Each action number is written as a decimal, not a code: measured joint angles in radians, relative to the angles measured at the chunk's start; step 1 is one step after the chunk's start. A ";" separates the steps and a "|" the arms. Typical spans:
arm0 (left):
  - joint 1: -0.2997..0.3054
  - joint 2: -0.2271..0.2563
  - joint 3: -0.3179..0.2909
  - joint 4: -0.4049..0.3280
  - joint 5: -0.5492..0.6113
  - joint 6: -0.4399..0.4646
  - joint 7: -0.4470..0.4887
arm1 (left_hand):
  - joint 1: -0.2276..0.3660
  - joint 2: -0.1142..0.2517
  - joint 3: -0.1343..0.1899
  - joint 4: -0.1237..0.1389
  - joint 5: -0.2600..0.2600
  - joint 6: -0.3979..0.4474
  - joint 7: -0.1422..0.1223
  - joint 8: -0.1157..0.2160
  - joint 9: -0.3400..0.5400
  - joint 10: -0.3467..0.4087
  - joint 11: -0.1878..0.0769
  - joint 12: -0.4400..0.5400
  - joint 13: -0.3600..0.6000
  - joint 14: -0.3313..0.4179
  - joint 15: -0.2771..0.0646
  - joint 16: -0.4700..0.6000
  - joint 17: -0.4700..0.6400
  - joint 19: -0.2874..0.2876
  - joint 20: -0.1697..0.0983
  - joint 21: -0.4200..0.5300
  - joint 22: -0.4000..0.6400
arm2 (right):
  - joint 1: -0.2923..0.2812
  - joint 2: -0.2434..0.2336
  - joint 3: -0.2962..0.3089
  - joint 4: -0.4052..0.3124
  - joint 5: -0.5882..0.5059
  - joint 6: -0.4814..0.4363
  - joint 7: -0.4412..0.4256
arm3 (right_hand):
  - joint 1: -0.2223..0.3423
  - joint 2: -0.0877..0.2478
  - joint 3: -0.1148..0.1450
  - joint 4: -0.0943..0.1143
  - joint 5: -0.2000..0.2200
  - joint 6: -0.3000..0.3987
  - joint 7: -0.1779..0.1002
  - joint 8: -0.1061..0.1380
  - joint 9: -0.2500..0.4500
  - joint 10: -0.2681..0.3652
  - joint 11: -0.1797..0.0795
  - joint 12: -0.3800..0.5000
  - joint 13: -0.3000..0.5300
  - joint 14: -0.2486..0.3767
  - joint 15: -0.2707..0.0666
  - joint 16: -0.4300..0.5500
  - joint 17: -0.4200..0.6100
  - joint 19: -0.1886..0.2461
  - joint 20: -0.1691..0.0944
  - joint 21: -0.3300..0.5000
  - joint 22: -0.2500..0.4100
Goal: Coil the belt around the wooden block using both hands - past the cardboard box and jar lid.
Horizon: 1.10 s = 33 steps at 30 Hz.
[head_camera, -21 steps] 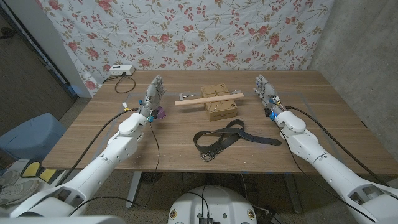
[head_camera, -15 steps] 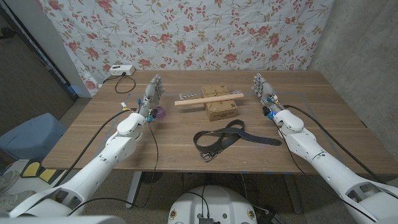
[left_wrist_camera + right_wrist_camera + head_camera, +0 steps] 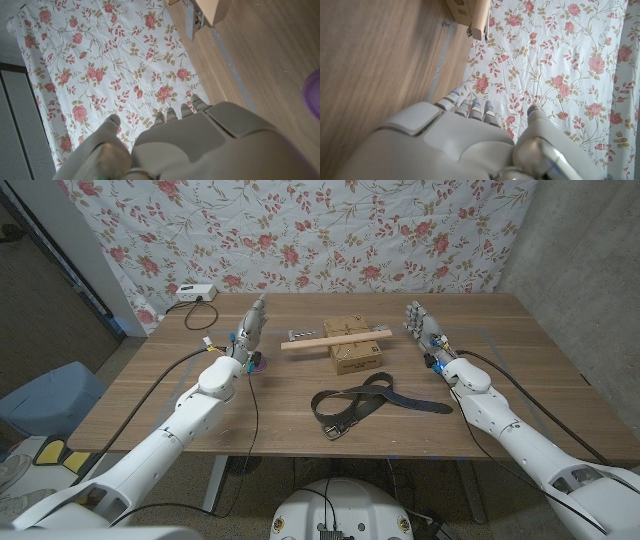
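Observation:
A black belt [image 3: 362, 401] lies loosely coiled on the table near the front middle, its buckle end [image 3: 333, 430] toward me. Behind it a long wooden block [image 3: 335, 340] rests across a cardboard box [image 3: 354, 345]. My left hand [image 3: 250, 328] is to the left of the block, fingers pointing level toward the back, holding nothing. Right of the box, my right hand [image 3: 423, 326] is likewise level with fingers spread. In the left wrist view the block's end [image 3: 210, 9] shows beyond my left hand [image 3: 200, 145]. The right wrist view has the block's end [image 3: 480, 20] past my right hand [image 3: 460, 145].
A purple jar lid [image 3: 258, 361] lies just beside my left wrist, and its edge [image 3: 314, 97] appears in the left wrist view. A white power strip [image 3: 195, 293] with a cable sits at the table's back left. A floral cloth hangs behind the table.
My left hand has shifted slightly to the right and back, toward the block. My right hand has edged a little left. The belt, block and box have not moved.

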 measured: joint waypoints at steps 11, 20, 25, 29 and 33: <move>0.009 0.039 0.038 -0.137 0.194 0.140 0.137 | 0.050 -0.010 0.006 -0.054 -0.016 0.002 -0.002 0.004 0.000 -0.004 -0.005 0.008 0.004 0.000 0.024 0.000 0.000 0.014 0.043 0.000 0.000 | 0.008 -0.002 0.016 0.050 0.030 0.036 0.075 | 0.000 0.000 0.000 0.000 0.000 0.000 0.000 0.000 0.000 0.000 0.000 0.000 0.000 0.000 0.000 0.000 0.000 0.000 0.000 0.000 0.000; 0.007 0.087 0.075 -0.252 0.325 0.275 0.179 | 0.105 -0.019 0.013 -0.106 -0.035 0.015 0.000 0.004 0.005 0.022 0.001 0.008 0.004 0.036 0.063 0.008 0.003 0.064 0.125 0.000 0.005 | 0.003 -0.006 0.029 0.068 0.049 0.060 0.113 | 0.000 0.000 0.000 0.000 0.000 0.000 0.000 0.000 0.000 0.000 0.000 0.000 0.000 0.000 0.000 0.000 0.000 0.005 0.005 0.000 0.000; -0.003 0.106 0.092 -0.295 0.387 0.350 0.181 | 0.121 -0.023 0.014 -0.118 -0.039 0.029 0.004 0.004 0.005 0.038 0.017 0.008 0.004 0.060 0.066 0.008 0.003 0.071 0.139 0.000 0.010 | -0.004 -0.007 0.034 0.071 0.056 0.068 0.124 | 0.000 0.000 0.000 0.000 0.000 0.000 0.000 0.000 0.000 0.000 0.000 0.000 0.000 0.000 0.000 0.000 0.000 0.005 0.005 0.000 0.000; -0.011 0.118 0.105 -0.319 0.436 0.410 0.174 | 0.129 -0.023 0.015 -0.127 -0.044 0.042 0.009 0.004 0.005 0.049 0.020 0.015 0.009 0.068 0.074 0.008 0.003 0.075 0.143 0.000 0.010 | -0.011 -0.008 0.039 0.071 0.060 0.072 0.129 | 0.000 0.000 0.000 0.000 0.000 0.000 0.000 0.000 0.000 0.000 0.000 0.000 0.000 0.000 0.000 0.000 0.000 0.005 0.005 0.000 0.000; -0.011 0.118 0.105 -0.319 0.485 0.470 0.155 | 0.146 -0.025 0.020 -0.143 -0.047 0.070 0.021 0.015 0.005 0.068 0.019 0.015 0.009 0.075 0.070 0.008 0.003 0.077 0.145 0.000 0.010 | -0.018 -0.009 0.043 0.071 0.060 0.072 0.129 | 0.000 0.000 0.000 0.000 0.000 0.000 0.000 0.000 0.000 0.000 0.000 0.000 0.000 0.000 0.000 0.000 0.000 0.005 0.005 0.000 0.000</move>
